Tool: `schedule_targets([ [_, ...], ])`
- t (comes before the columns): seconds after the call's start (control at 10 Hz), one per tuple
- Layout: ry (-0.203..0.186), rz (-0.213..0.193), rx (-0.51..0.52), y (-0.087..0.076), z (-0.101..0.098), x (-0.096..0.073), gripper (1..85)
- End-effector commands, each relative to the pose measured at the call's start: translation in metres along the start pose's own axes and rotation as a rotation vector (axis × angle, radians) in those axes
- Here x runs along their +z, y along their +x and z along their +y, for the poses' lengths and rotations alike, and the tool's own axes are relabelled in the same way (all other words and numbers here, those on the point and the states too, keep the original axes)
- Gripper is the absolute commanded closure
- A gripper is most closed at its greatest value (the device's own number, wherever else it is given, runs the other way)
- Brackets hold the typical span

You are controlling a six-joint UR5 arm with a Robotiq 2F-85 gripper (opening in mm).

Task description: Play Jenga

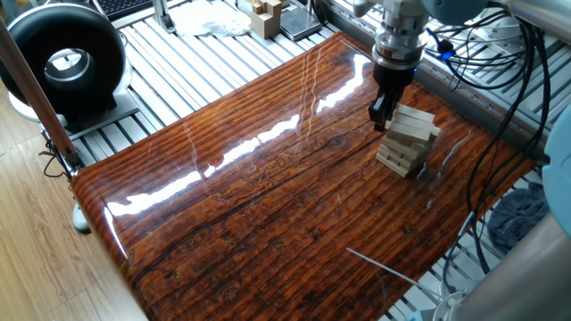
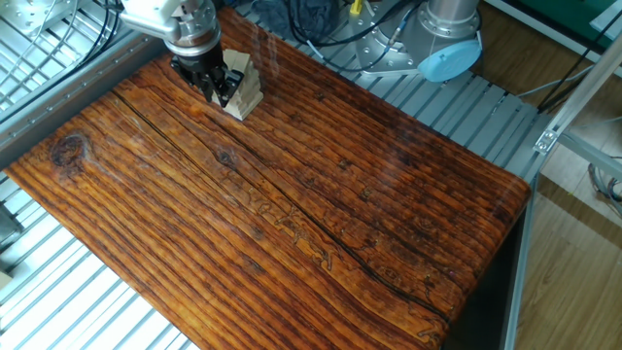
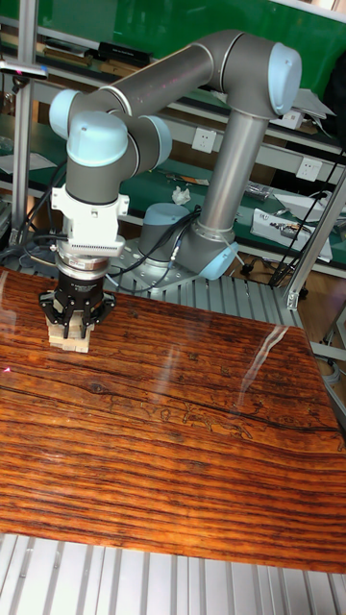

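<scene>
Fingers down at the Jenga tower (image 1: pixel 409 140) now, right at its upper layers, and my gripper (image 1: pixel 381 114) hangs straight down from the wrist against the side that faces the middle of the table (image 1: pixel 268 196). From one fixed view the dark fingertips sit at the edge of the top blocks, touching or just about touching; from the other fixed view the gripper (image 2: pixel 216 86) covers part of the stack (image 2: pixel 243 87), and pale wood shows between and beside the fingers. Whether I actually have a block pinched, I cannot tell: the jaws look only narrowly parted, and the contact itself is hidden in every view. The tower stands near the far corner of the glossy striped tabletop, short, its layers crossed, the upper bars skewed a little out of line with those below. In the tall fixed view my gripper (image 3: pixel 76 309) sits over the stack (image 3: pixel 67 340), of which only the pale lower layers show beneath the fingers. Beyond the table's edge, a cluster of tan wooden pieces (image 1: pixel 265 15) sits on the slatted bench.
</scene>
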State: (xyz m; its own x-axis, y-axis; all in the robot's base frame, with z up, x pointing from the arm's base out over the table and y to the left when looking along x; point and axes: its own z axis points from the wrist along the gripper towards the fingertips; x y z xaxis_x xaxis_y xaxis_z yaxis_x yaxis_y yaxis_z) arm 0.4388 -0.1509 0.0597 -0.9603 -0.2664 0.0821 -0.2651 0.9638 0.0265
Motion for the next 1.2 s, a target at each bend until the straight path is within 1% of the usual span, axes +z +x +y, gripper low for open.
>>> schedule_targets([
  [0.0, -0.005, -0.009, 0.006, -0.0035, 0.0006, -0.0005, 71.0],
  [0.9, 0.000, -0.006, 0.013, -0.0033, 0.0000, -0.0045, 73.3],
  [1.1, -0.007, -0.009, 0.018, -0.0041, 0.0019, -0.0046, 74.0],
])
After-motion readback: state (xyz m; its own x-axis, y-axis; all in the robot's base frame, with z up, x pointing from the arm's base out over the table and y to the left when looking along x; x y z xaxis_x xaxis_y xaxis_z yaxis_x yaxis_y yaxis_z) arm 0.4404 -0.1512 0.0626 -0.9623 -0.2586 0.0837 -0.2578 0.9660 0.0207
